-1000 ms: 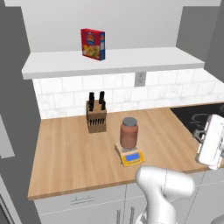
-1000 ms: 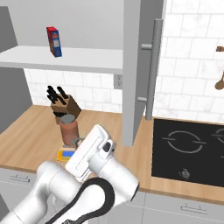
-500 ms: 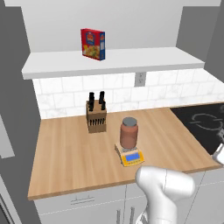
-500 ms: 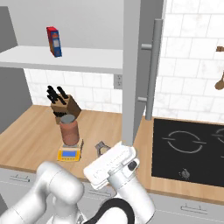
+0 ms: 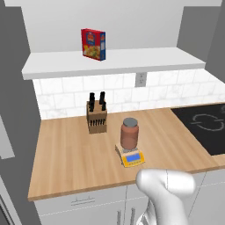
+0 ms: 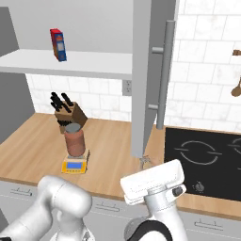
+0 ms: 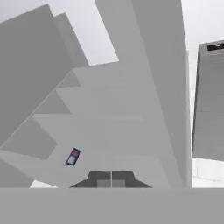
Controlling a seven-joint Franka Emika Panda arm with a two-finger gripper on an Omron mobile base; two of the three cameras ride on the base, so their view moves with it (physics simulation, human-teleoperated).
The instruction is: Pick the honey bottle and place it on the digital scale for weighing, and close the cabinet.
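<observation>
Although the honey bottle [image 5: 129, 134] is already seated upright on the grey plate of the digital scale [image 5: 131, 155], the cabinet [image 6: 142, 75] is left open, its right door [image 6: 148, 89] swung out edge-on toward the robot above the wooden counter [image 5: 66, 154]. The gripper [image 7: 111, 178] is seen in the hand view with its two dark tips pressed together, nothing held between them, and it is pointed up at the underside of the shelf [image 5: 112, 61] and the open door. In the right base view the hand sits low, in front of the counter edge and just below the door's lower corner.

The door is judged to be a stiff, flat panel that will swing freely on its hinge and needs a push, not a grasp. Contact is best made on the broad face near the free edge, beside the long vertical bar handle [image 6: 164, 80], where leverage is greatest. The smooth face may let closed fingertips slide, so a square, steady push is advised. The cereal box [image 5: 93, 44] on the shelf stands well back from the door's path, and the knife block [image 5: 96, 116] stands just behind the scale.
</observation>
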